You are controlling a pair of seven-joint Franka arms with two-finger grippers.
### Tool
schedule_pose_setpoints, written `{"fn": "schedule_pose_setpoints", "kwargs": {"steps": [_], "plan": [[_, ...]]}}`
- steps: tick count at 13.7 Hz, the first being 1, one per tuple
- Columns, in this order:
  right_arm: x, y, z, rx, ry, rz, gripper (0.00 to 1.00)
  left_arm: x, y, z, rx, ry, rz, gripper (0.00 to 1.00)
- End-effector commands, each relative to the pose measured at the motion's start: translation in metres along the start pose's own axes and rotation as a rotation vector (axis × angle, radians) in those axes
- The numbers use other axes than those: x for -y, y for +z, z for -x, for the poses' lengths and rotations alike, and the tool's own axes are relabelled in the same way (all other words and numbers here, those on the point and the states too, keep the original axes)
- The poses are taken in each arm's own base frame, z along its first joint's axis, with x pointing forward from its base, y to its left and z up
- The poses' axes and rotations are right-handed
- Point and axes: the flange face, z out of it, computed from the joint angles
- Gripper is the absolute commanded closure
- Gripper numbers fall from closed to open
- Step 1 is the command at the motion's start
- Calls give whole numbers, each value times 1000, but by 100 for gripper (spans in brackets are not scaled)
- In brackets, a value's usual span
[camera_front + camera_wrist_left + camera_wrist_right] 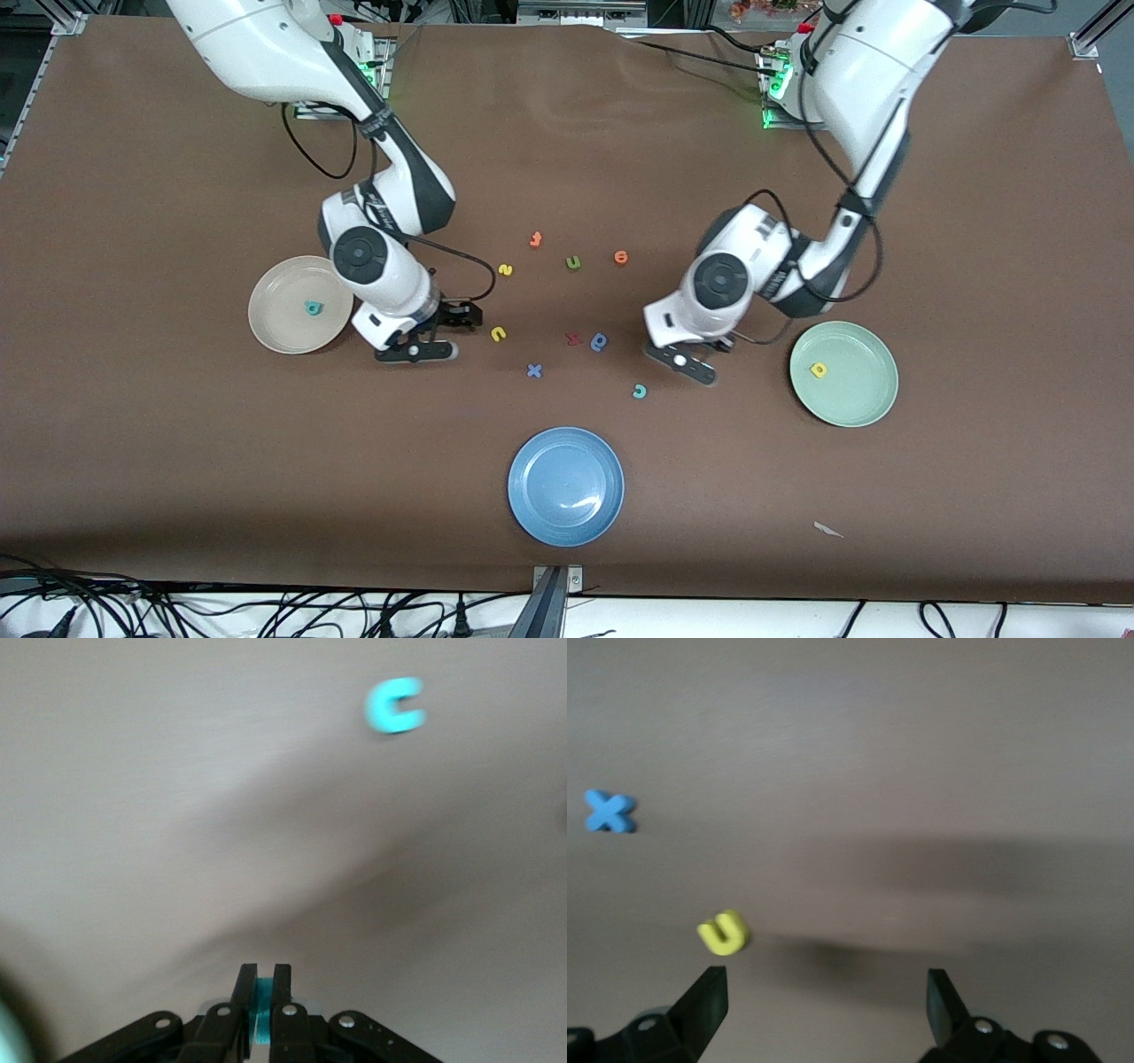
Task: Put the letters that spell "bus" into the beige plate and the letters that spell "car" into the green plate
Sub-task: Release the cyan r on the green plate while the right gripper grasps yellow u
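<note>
1. Nearest me I see the blue plate (565,486), nothing in it.
2. The teal c (639,391) lies on the table near my left gripper (264,997), whose jaws are clenched on a teal letter (263,1014).
3. The green plate (855,399) carries a yellow letter (819,370).
4. My right gripper (824,997) hangs released beside the yellow u (498,334).
5. The beige plate (275,328) holds a teal letter b (312,307).
6. Farther off lies the yellow s (505,269).
</note>
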Motion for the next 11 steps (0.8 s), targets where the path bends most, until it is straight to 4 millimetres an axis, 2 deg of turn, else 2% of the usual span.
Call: {"fn": "schedule_pose_setpoints", "kwargs": {"steps": [1,3,6,7,8,9,10,11], "plan": [[27,14,-3,2,14,-2,1,57,-17,16,30,65,-25,100],[39,26,2,11,14,5,1,108,-20,25,32,70,-36,100],[42,37,3,2,-5,46,1,156,-21,38,41,61,-88,100],[41,40,3,4,-6,48,2,178,-14,46,49,36,-76,100],[44,38,-1,-3,-5,44,5,189,-8,50,49,32,-58,80],[47,41,0,-1,-8,43,5,188,-7,49,49,23,-54,6],[49,40,-2,-6,-6,39,5,187,-9,48,45,35,-54,0],[54,44,-1,-3,-3,37,6,185,-12,47,41,32,-57,0]]}}
